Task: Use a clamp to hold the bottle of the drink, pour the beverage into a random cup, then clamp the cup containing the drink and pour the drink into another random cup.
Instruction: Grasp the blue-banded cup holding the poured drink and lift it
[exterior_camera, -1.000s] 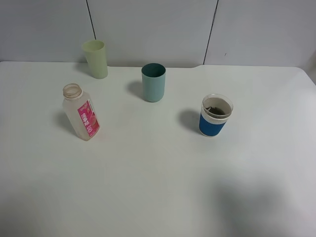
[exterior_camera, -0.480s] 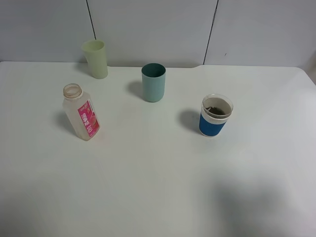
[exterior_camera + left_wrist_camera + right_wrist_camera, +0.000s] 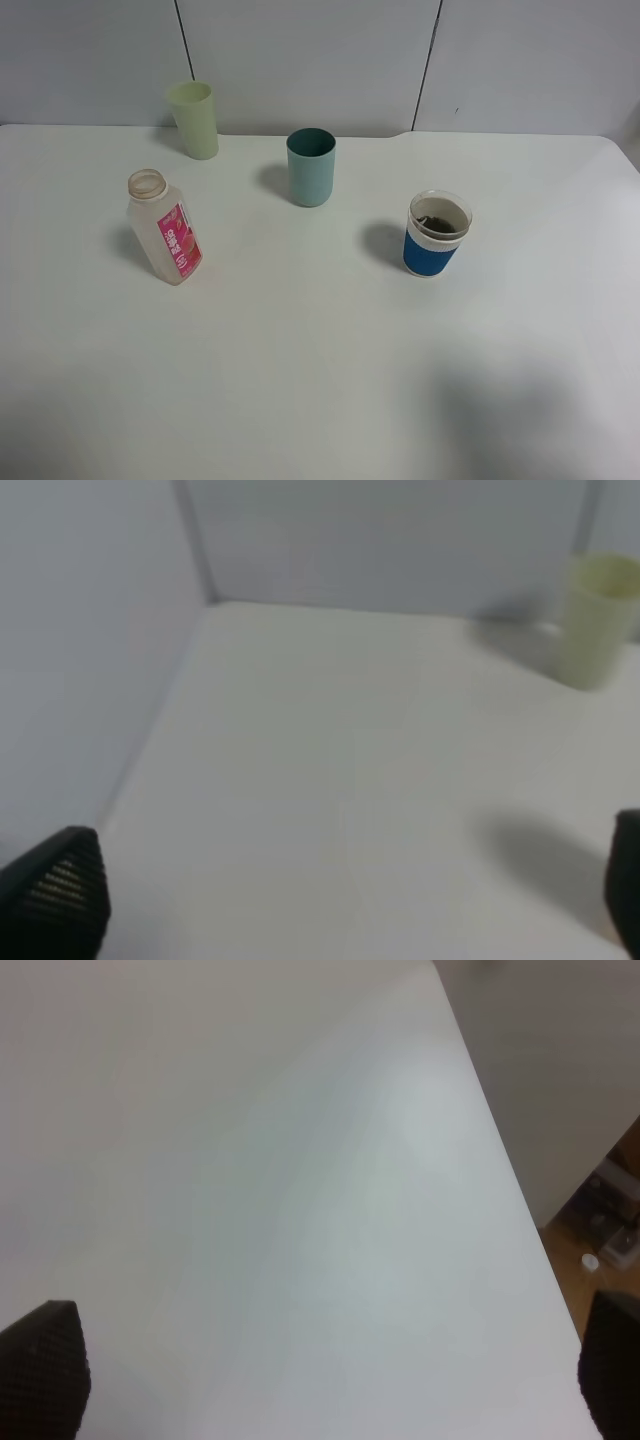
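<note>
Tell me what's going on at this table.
Nothing is being handled right now. The left gripper and right gripper both hang open over the table, holding nothing. The uncapped bottle stands on the left and looks empty; the blue-sleeved cup on the right holds a little dark drink. The teal cup stands between them, further back, and a pale green cup behind the bottle. The first pour seems done, the second not yet started.

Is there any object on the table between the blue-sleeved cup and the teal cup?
No. Only bare table lies between the blue-sleeved cup and the teal cup; the bottle stands well aside.
</note>
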{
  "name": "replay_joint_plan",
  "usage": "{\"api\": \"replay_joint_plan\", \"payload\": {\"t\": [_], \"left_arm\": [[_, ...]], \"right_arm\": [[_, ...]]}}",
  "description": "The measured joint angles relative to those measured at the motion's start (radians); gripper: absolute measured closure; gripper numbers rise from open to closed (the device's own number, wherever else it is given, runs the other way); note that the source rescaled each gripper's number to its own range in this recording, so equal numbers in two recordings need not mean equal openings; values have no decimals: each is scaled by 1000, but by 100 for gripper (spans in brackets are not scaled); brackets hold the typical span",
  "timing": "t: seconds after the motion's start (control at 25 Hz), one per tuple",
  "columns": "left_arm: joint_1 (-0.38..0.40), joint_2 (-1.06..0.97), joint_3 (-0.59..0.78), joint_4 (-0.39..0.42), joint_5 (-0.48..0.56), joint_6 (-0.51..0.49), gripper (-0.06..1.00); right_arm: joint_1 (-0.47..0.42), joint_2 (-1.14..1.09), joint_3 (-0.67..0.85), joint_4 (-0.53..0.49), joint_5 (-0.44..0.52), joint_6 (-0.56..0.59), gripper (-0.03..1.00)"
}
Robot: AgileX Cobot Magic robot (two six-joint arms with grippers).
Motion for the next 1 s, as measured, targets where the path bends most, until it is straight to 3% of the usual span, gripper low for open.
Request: {"api": "replay_joint_plan", "payload": {"t": [0.12,0.4,0.68,1.0], "left_arm": [[54,-15,-14,-14,7,24,-6],[67,-99,4,-114,65,63,-6],[67,-239,7,-121,170,107,-6],[67,-248,61,-130,236,112,-6]], "right_arm": [[0,0,0,0,0,0,-3],[0,0,0,0,0,0,-3],[0,0,0,0,0,0,-3],[0,0,0,0,0,0,-3]]}}
